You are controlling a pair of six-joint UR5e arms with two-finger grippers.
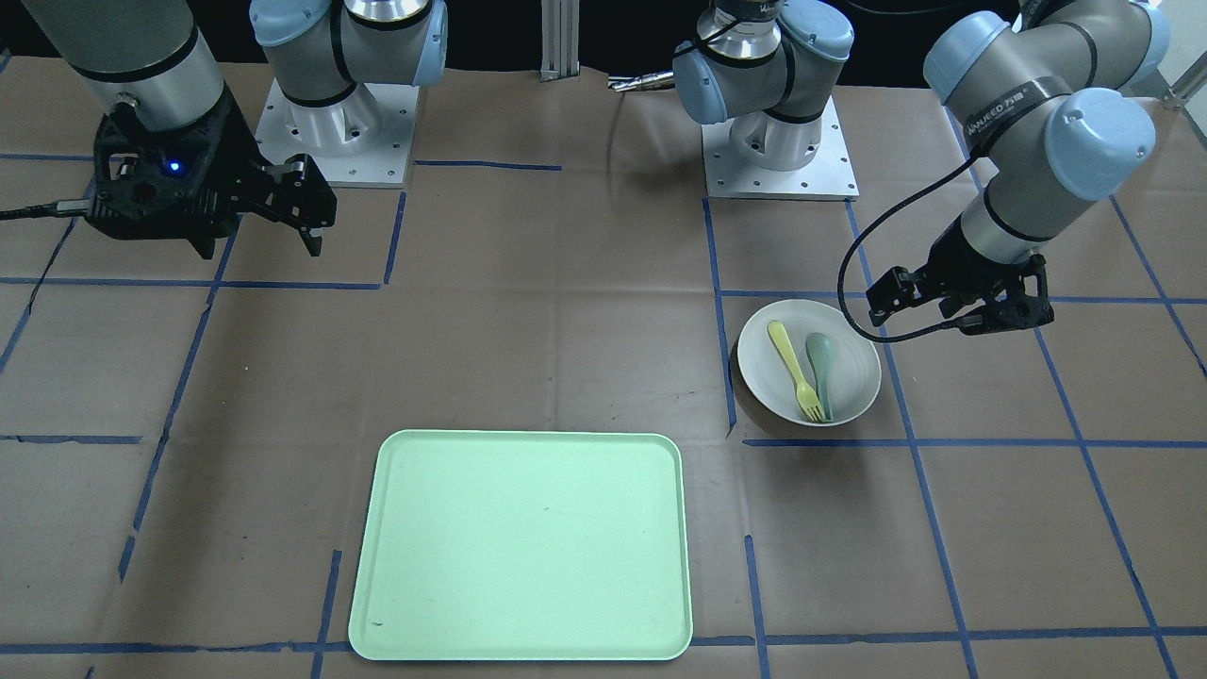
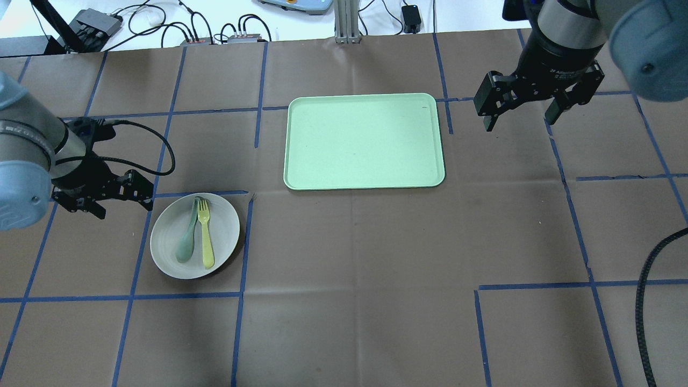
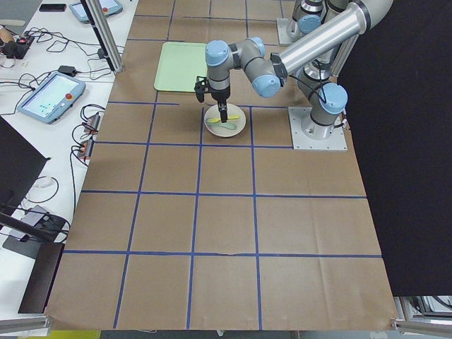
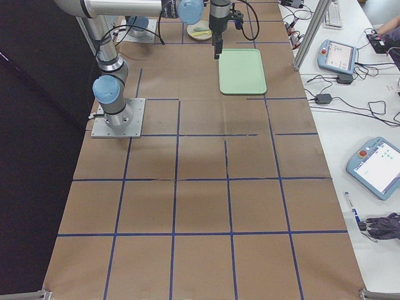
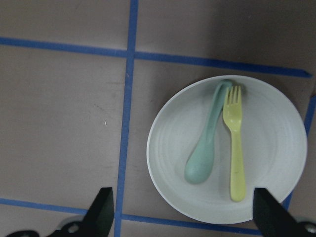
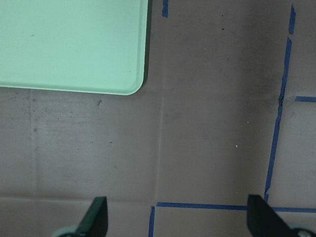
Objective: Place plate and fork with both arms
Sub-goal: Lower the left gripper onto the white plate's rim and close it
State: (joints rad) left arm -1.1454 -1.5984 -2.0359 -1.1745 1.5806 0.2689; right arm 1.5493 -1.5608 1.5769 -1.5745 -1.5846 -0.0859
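Two pincers are wide open and hold nothing. The plate (image 2: 226, 226) sits on the table (image 2: 344, 269), well apart from the tray (image 2: 365, 142), off to the robot's left of it. The fork (image 2: 205, 236) lies in it with a spoon (image 2: 187, 242). The left pincer (image 1: 954, 313) hangs even farther from the tray, likely to grab the plate's rim. The right pincer (image 2: 520, 122) hangs near the tray's corner.

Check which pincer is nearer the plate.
Left. The left pincer hangs open just off the rim of the plate. The right pincer, also open, is across the table, past the far side of the tray.
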